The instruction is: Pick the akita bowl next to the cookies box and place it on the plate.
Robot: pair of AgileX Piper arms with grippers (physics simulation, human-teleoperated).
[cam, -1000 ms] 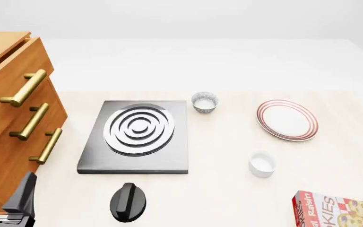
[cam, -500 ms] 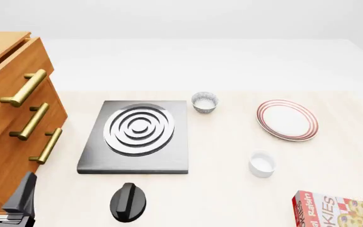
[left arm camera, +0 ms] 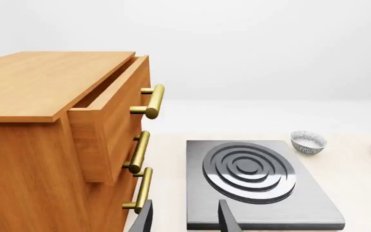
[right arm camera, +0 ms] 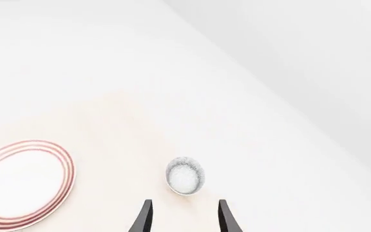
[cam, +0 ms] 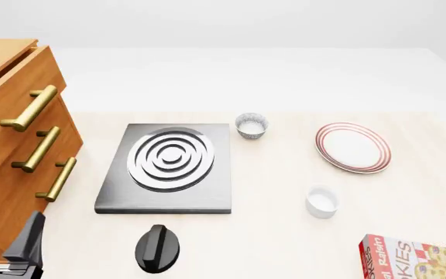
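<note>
In the right wrist view a speckled akita bowl point(right arm camera: 185, 175) with a white inside sits just ahead of my open right gripper point(right arm camera: 184, 220), in line with the gap between its fingers. The red-ringed plate point(right arm camera: 24, 183) lies beside it. No cookies box shows in that view. In the front view a lookalike bowl point(cam: 252, 125) stands by the stove burner point(cam: 169, 167). The plate point(cam: 352, 147) is to its right and the cookies box point(cam: 415, 259) is at the near right corner. My left gripper point(cam: 4, 235) is open and empty at the near left. The right gripper is outside the front view.
A wooden drawer cabinet point(cam: 18, 139) with brass handles stands at the left, its top drawer slightly open point(left arm camera: 108, 116). A plain white cup point(cam: 322, 201) sits between the plate and the cookies box. A black knob point(cam: 157, 248) lies near the burner's front edge.
A dark sliver at the front view's right edge one second ago no longer shows. Nothing else has moved.
</note>
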